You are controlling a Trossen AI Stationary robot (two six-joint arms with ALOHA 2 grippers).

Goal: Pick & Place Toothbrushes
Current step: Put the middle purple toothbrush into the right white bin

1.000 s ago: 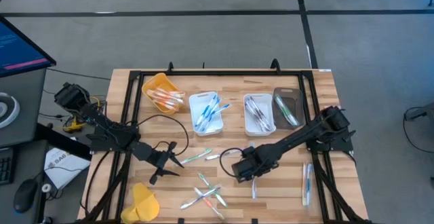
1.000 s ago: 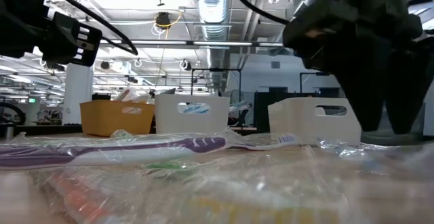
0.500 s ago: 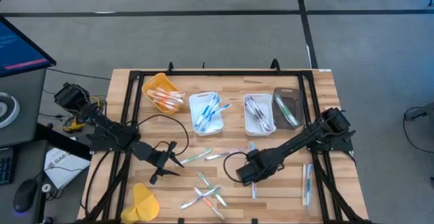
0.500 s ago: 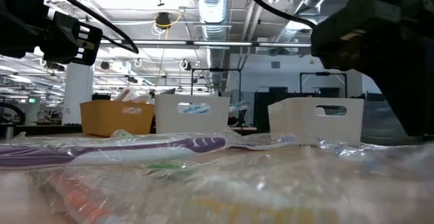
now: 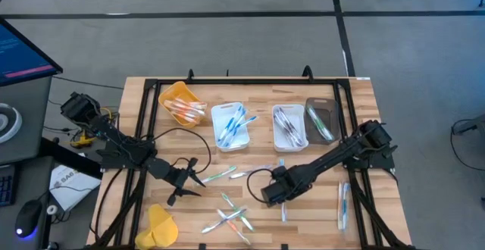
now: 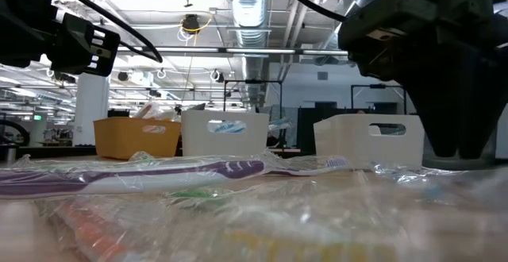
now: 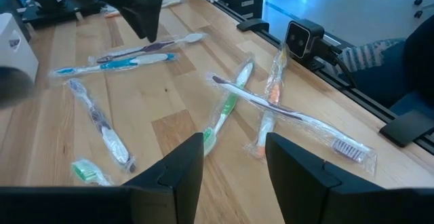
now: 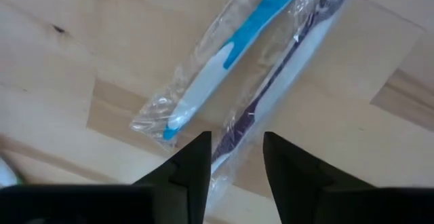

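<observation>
My right gripper (image 8: 234, 166) hangs low over mid-table, fingers parted either side of a purple wrapped toothbrush (image 8: 271, 95), nothing held; a blue one (image 8: 234, 44) lies beside it. My left gripper (image 7: 234, 163) waits at eight o'clock, open and empty above loose toothbrushes (image 5: 231, 220). More toothbrushes lie between. Toward twelve o'clock sit the yellow tray (image 5: 182, 104), two white trays (image 5: 230, 126) and a dark tray (image 5: 322, 119), each holding brushes.
</observation>
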